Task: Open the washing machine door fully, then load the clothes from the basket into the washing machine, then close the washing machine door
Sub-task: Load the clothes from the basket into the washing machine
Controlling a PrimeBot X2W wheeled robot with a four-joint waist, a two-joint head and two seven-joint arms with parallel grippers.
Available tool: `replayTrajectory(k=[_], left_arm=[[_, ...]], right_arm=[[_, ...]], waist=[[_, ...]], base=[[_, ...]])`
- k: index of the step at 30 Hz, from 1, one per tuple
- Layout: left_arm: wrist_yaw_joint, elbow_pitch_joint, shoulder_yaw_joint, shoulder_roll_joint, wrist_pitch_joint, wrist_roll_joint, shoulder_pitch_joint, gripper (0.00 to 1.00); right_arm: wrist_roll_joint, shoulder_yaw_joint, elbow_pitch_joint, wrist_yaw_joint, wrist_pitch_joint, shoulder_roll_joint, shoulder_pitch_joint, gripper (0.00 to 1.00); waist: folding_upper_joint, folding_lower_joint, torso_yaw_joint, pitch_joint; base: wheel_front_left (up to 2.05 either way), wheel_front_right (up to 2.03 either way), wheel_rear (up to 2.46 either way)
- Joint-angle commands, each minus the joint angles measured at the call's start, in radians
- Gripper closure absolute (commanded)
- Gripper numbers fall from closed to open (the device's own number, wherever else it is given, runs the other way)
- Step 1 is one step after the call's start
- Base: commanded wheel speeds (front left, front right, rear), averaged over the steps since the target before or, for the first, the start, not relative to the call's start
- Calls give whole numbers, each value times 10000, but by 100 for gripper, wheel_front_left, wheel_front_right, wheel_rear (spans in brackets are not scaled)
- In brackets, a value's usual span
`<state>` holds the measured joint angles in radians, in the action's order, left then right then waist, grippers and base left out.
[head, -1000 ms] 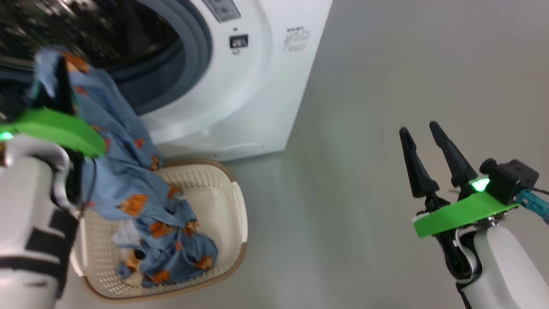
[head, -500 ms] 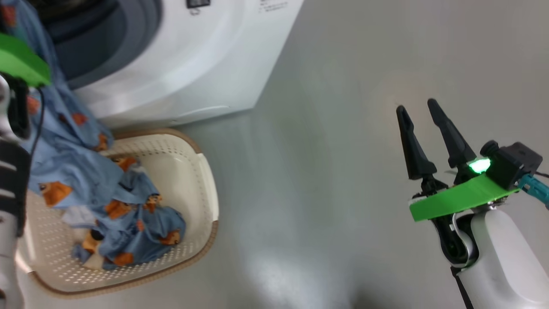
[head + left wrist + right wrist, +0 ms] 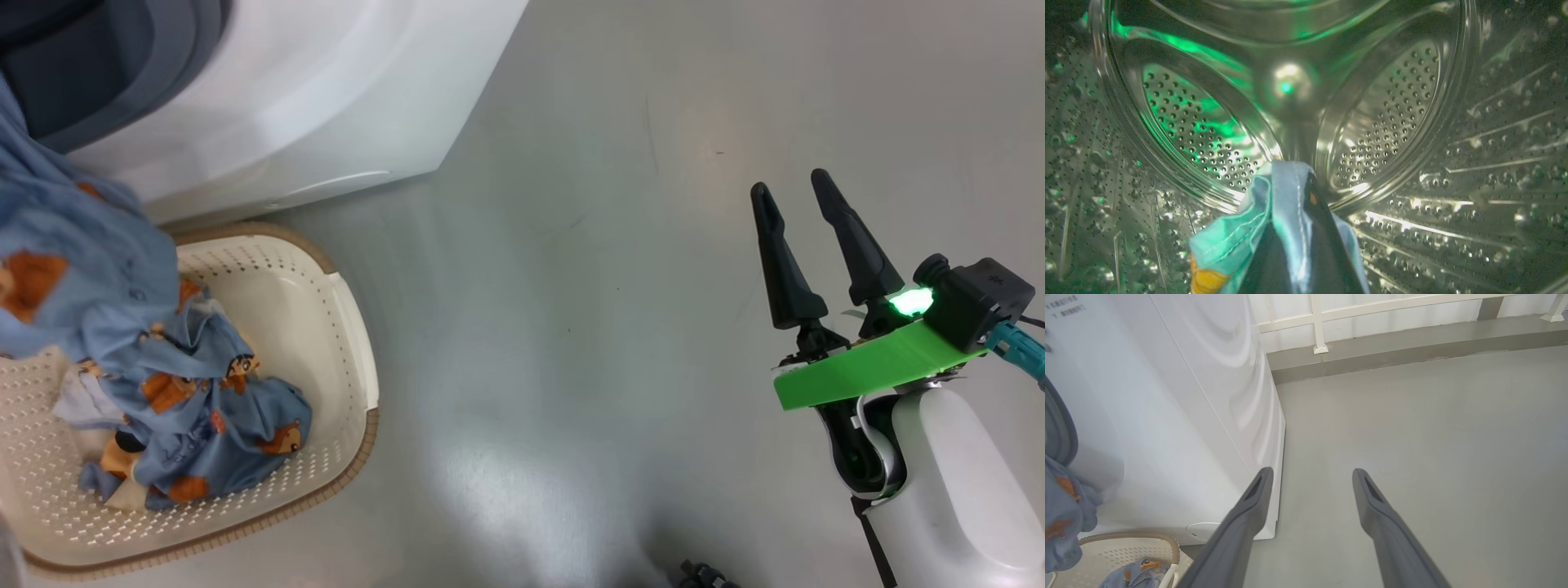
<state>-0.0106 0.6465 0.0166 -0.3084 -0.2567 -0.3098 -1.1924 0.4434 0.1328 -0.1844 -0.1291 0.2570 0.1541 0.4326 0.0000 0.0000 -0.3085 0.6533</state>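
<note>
- Clothes point(image 3: 204, 416) are lying in a small heap at the lower left of the head view, inside the basket point(image 3: 331, 327).
- One light-blue garment point(image 3: 77, 278) with orange figures is hanging down from the upper left edge of that frame, draping over the basket's far rim onto the heap.
- The washing machine point(image 3: 326, 90) is occupying the upper left corner, its grey-blue gasket point(image 3: 122, 73) curving along the top edge; the basket is sitting just in front of it on the grey floor point(image 3: 571, 310).
- In the left wrist view the left gripper point(image 3: 1298, 192) is rising from the bottom centre, fingers point(image 3: 1327, 237) pressed together and pinching a fold of the blue garment inside the steel drum point(image 3: 1396, 114), whose perforated back wall is glowing green across the upper frame.
- The right gripper point(image 3: 789, 186) is hovering at the right of the head view, well apart from basket and machine, its two dark fingers spread and holding nothing.
- In the right wrist view those fingers are pointing up from the bottom centre over bare floor, the machine's white side at the left.
</note>
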Motion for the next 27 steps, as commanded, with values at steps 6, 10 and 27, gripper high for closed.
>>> replayTrajectory(k=[6, 10, 27], left_arm=[[-235, 988, -205, -174, -51, 389, 386, 0], [-331, 1858, -91, -118, -51, 539, 178, 0], [-688, 972, -293, 233, -51, 975, 1473, 0]], right_arm=[[-21, 201, 126, -16, 48, 8, -54, 0], [-18, 229, 77, -16, 48, 28, -32, 0], [-28, 317, 35, -16, 48, -1, -84, 0]], waist=[[0, 0, 112, -34], [0, 0, 195, -111], [0, 0, 669, -864]], base=[[0, 0, 0], [0, 0, 0], [0, 0, 0]])
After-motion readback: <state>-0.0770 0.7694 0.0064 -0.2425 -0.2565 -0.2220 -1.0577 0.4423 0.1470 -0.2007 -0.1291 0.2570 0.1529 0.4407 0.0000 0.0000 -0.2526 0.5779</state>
